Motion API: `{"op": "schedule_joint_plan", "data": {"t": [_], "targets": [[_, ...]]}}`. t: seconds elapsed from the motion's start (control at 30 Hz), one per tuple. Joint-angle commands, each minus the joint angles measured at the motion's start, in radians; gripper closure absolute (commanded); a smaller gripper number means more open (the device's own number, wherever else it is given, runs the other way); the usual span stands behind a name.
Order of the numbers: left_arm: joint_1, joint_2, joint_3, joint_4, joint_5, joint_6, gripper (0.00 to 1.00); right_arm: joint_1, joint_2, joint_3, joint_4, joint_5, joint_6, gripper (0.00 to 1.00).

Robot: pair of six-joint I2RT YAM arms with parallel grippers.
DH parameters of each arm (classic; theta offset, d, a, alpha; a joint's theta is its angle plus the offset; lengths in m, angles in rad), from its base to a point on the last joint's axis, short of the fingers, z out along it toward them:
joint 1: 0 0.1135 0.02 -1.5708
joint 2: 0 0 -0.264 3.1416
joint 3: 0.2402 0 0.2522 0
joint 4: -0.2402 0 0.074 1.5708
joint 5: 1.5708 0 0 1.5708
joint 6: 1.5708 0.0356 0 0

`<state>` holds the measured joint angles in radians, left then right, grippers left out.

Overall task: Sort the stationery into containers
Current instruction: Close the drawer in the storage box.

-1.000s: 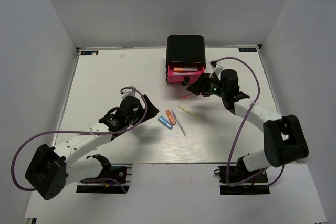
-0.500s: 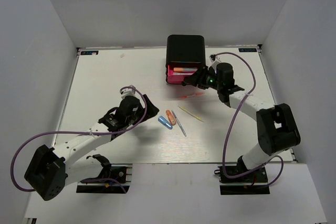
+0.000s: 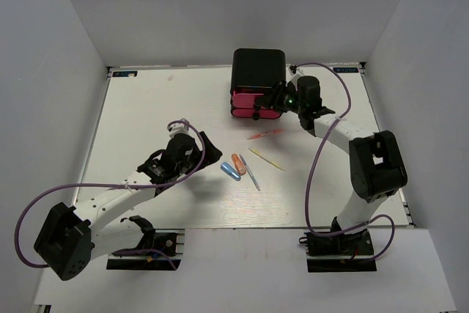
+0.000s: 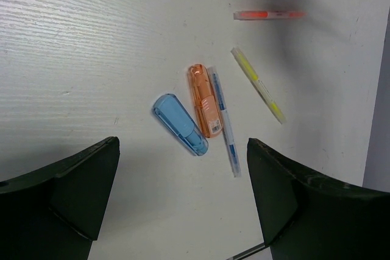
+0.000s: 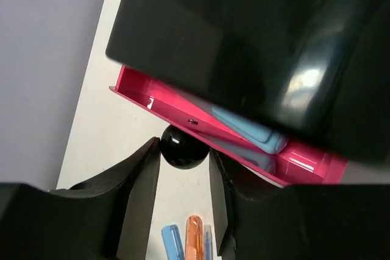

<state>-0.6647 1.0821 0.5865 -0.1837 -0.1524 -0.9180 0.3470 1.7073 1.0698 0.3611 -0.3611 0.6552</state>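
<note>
The black cabinet [image 3: 258,70] holds pink drawers [image 3: 248,102]. One drawer [image 5: 292,153] stands slightly out, with a light-blue piece [image 5: 250,127] inside. My right gripper [image 3: 265,110] [image 5: 183,151] is at its black knob [image 5: 181,146], and both fingers press the knob's sides. Loose stationery lies mid-table: a blue capsule [image 4: 180,124], an orange capsule [image 4: 204,100], a light-blue pen [image 4: 224,123], a yellow pen [image 4: 258,84] and a pink-orange pen [image 4: 269,14]. My left gripper [image 3: 210,148] [image 4: 183,193] hovers open just short of the capsules, holding nothing.
White walls enclose the table [image 3: 146,130] on three sides. The cabinet stands at the table's far edge, right of centre. A purple cable [image 3: 344,93] loops over the right arm near the cabinet.
My right gripper moved up toward the cabinet and its jaws narrowed onto the knob. The drawer slid most of the way in. The left arm stayed put.
</note>
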Motion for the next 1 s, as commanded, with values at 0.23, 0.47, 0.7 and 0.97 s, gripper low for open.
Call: {"op": "schedule_joint_plan", "data": {"t": [0.23, 0.47, 0.7, 0.97], "targets": [[0.002, -0.024, 0.036, -0.008, -0.021, 0.002, 0.06, -0.005, 0.084, 0.174, 0.042, -0.002, -0.039, 0.48], [0.002, -0.024, 0.036, -0.008, -0.030, 0.002, 0.06, -0.022, 0.071, 0.174, 0.033, -0.030, -0.022, 0.44], [0.002, -0.005, 0.036, 0.001, -0.030, 0.002, 0.06, -0.046, -0.052, -0.043, 0.116, -0.045, 0.026, 0.43], [0.002, 0.042, 0.058, 0.012, -0.010, 0.013, 0.06, -0.071, -0.043, -0.057, 0.211, -0.041, -0.009, 0.43]]}}
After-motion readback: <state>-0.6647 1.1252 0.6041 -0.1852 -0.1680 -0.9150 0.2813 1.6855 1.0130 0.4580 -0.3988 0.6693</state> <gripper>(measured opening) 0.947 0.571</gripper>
